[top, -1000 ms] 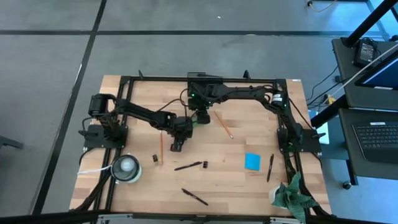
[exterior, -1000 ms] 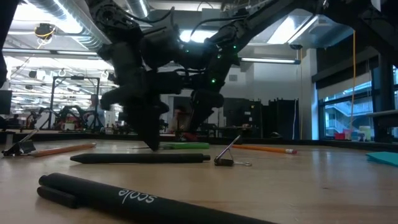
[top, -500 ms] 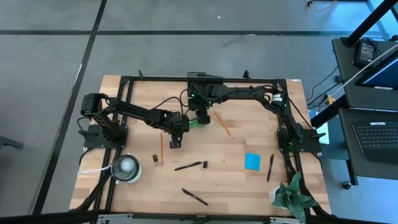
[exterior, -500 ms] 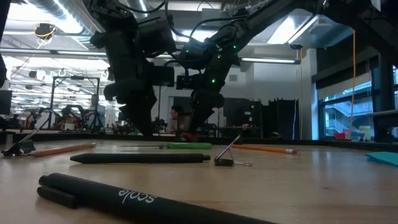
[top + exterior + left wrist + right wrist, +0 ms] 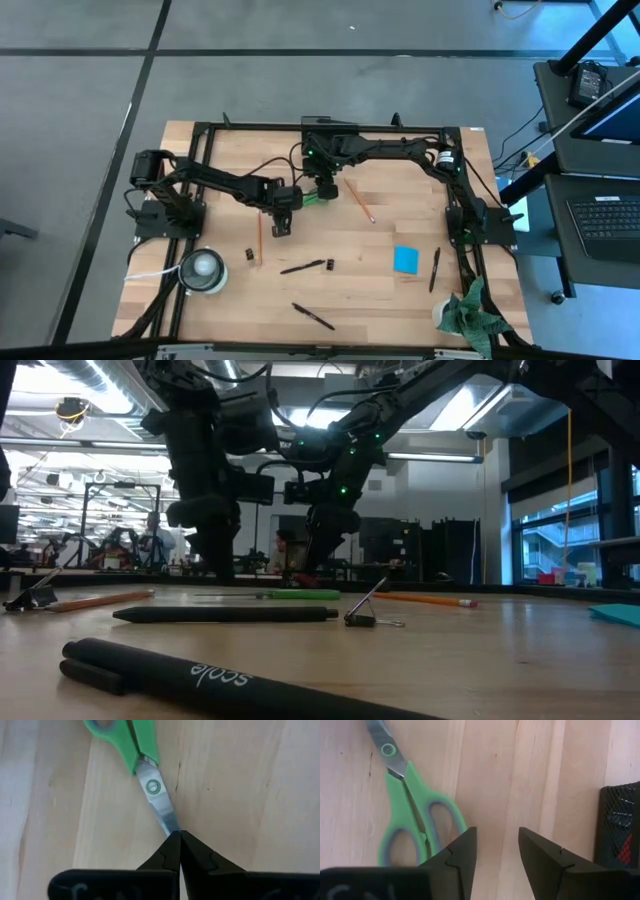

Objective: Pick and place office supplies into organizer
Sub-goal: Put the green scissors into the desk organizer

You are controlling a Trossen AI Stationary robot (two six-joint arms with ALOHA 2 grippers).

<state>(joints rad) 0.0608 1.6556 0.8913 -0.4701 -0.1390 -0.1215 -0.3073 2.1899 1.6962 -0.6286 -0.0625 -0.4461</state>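
The green-handled scissors [image 5: 312,197] lie flat on the table, also seen in the left wrist view [image 5: 135,750] and the right wrist view [image 5: 415,815]. My left gripper [image 5: 179,835] is shut, its fingertips right at the tip of the blades [image 5: 167,820]. My right gripper [image 5: 497,845] is open and hovers over bare wood beside the scissors' handles. The black mesh organizer [image 5: 620,820] stands next to it, with a small red piece [image 5: 625,852] inside. In the high view the right arm partly hides the organizer. My left gripper's shut fingertips [image 5: 172,845] stand at the tip of the scissors' blades [image 5: 170,825], coming along the blades. The fingers hide the very tip, so I cannot tell whether they touch it. The scissors lie flat on the table.
One pencil lies on the far half and one across the middle; three black pens [image 5: 302,267] [image 5: 313,316] [image 5: 434,268], two clips [image 5: 249,255] [image 5: 329,264] and the blue note pad [image 5: 406,259] lie on the near half. A white roll [image 5: 205,268] sits near left, a green plant in a white pot near right.
My left gripper has moved toward the table's far edge and slightly left, from beside the pencil to the tip of the scissors' blades. The right arm and the scissors have kept still.
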